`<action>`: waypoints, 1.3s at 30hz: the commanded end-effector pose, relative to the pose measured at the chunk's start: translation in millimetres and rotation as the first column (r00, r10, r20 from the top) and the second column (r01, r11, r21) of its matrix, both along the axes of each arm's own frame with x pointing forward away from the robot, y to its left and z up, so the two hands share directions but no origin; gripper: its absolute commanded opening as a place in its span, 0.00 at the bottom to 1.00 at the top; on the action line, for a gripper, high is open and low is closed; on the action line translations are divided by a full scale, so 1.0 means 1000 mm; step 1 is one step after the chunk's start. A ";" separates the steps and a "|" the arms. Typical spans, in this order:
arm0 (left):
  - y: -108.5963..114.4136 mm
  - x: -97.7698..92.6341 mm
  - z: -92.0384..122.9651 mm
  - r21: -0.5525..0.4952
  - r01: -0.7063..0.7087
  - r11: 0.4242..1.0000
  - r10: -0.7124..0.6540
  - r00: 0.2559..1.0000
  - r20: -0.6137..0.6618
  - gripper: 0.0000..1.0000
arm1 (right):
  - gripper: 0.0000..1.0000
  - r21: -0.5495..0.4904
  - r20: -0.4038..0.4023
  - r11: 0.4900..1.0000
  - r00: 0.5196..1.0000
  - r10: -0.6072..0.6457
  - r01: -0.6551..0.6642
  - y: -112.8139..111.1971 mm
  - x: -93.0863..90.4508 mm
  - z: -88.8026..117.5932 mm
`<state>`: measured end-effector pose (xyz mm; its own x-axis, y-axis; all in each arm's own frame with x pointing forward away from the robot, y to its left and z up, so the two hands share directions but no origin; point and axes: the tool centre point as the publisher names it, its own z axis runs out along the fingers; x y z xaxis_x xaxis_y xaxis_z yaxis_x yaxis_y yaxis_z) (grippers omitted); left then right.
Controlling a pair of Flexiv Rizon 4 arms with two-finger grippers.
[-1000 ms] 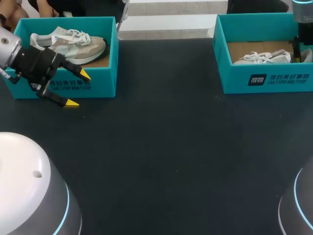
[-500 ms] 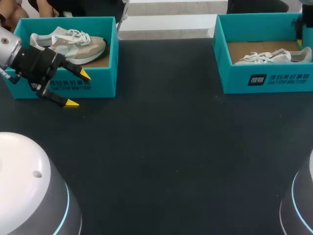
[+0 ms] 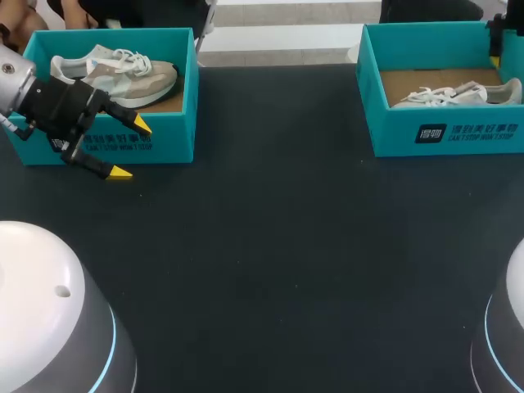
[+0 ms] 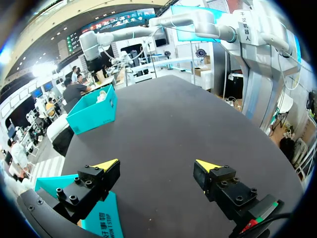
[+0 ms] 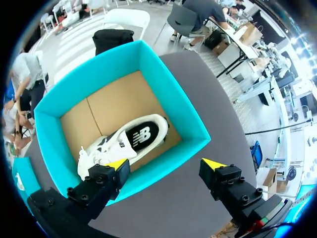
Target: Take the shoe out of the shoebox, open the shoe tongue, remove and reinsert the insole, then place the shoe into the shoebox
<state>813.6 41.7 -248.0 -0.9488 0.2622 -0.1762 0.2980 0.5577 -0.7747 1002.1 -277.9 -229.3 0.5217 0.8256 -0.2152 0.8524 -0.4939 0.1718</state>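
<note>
Since the earlier frames, the right arm (image 3: 498, 29) has withdrawn upward from the right shoebox (image 3: 442, 135); the left arm (image 3: 45, 102) has not moved. The right jaws stand open above that shoebox, gripping nothing. The white shoe (image 5: 126, 141) lies inside it. The left jaws are open and empty over the worktop (image 3: 286, 246), just in front of the left shoebox (image 3: 176, 147), which holds a grey shoe (image 3: 123, 74).

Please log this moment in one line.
left hand open by left shoebox, beige shoe inside | right hand open above right shoebox, white shoe inside
</note>
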 end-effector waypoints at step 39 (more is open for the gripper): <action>0.039 0.072 0.004 0.184 0.172 0.968 -0.205 0.962 0.181 1.00 | 1.00 -0.050 0.118 0.998 0.992 -0.037 0.044 0.030 -0.034 0.049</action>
<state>865.2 77.4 -250.8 -0.8388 0.4123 -0.3556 0.5439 0.6037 -0.5828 968.6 -247.5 -179.8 0.5790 0.7919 -0.1941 0.8044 -0.5160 0.2943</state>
